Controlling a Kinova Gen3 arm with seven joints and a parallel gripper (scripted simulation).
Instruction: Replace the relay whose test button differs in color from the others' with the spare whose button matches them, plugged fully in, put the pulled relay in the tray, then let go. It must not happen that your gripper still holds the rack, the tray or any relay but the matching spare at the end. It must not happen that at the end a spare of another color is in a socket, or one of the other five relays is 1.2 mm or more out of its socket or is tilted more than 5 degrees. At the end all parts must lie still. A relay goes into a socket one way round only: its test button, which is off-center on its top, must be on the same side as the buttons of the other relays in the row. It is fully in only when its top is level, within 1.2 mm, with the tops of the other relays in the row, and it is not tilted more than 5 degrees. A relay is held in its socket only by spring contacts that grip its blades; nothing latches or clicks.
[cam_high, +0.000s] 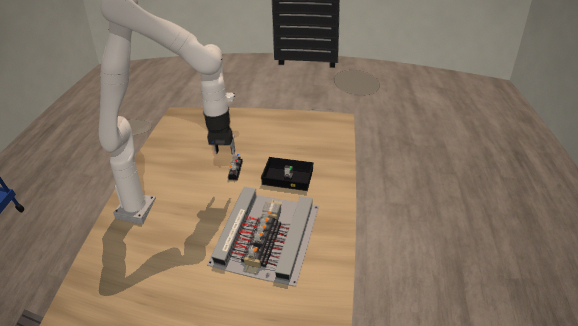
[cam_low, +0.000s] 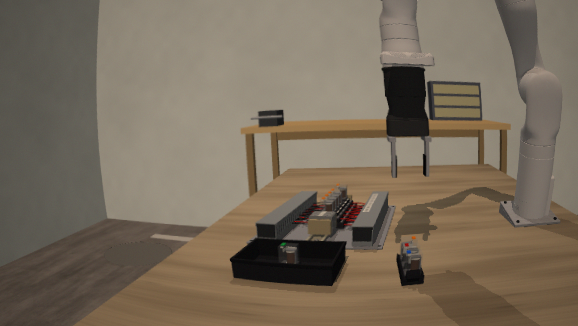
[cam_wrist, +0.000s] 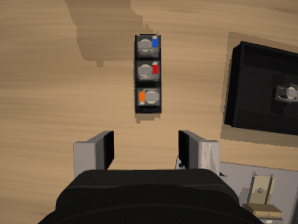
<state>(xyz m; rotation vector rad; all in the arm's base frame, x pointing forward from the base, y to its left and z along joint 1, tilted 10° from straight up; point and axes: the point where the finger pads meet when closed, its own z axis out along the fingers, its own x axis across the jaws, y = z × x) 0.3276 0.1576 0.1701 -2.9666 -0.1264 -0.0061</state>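
Note:
My gripper (cam_high: 223, 150) (cam_low: 409, 172) (cam_wrist: 146, 144) is open and empty. It hangs above the table, just short of the spare holder (cam_high: 234, 169) (cam_low: 411, 262) (cam_wrist: 148, 76). The holder carries three spare relays in a line, with a blue (cam_wrist: 154, 43), a red (cam_wrist: 154, 68) and an orange (cam_wrist: 141, 96) button; the orange one is nearest my fingers. The black tray (cam_high: 275, 184) (cam_low: 280, 272) (cam_wrist: 249, 96) holds a relay with a green button (cam_high: 287, 171) (cam_low: 288, 252) (cam_wrist: 288, 92). The relay panel (cam_high: 235, 225) (cam_low: 285, 220) carries a row of relays with orange buttons (cam_high: 264, 227) (cam_low: 334, 197).
The arm's base (cam_high: 134, 210) (cam_low: 530, 217) is bolted to the table left of the panel. A black drawer cabinet (cam_high: 306, 30) stands on the floor at the back. A second table (cam_low: 370, 127) stands behind.

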